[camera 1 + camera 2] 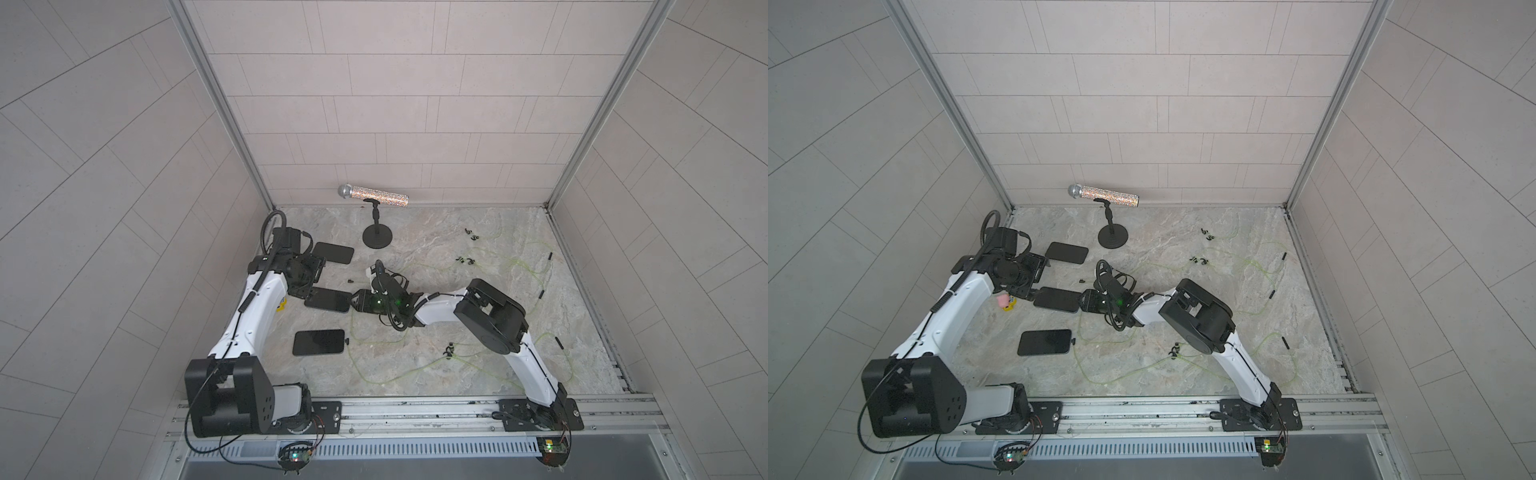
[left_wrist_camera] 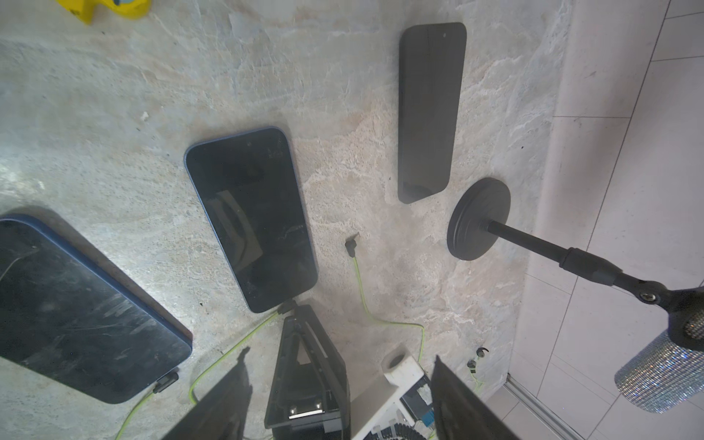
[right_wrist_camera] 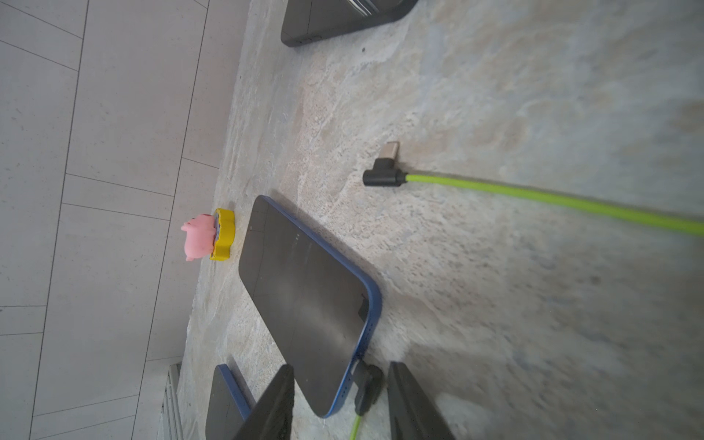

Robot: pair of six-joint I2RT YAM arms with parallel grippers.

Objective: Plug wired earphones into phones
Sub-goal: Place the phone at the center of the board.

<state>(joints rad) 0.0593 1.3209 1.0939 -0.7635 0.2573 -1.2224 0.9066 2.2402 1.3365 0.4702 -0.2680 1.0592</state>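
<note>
Left jaws gape empty, right jaws stand apart around a phone's (image 3: 304, 304) plug (image 3: 367, 384), centre frame, on a marbled surface (image 1: 415, 232) between tiled walls (image 1: 395, 104).

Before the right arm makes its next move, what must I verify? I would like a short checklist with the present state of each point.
1. Seating of plug in middle phone: ok, looks fully in.
2. Fingers of right gripper clear of that plug: ok, open.
3. Nothing in left gripper: ok, open.
4. Connection of near phone: ok, connector at its end.
5. Access to loose plug: ok, lies free, ungripped.
6. Port of far phone: cannot tell; no cable attached.
</note>
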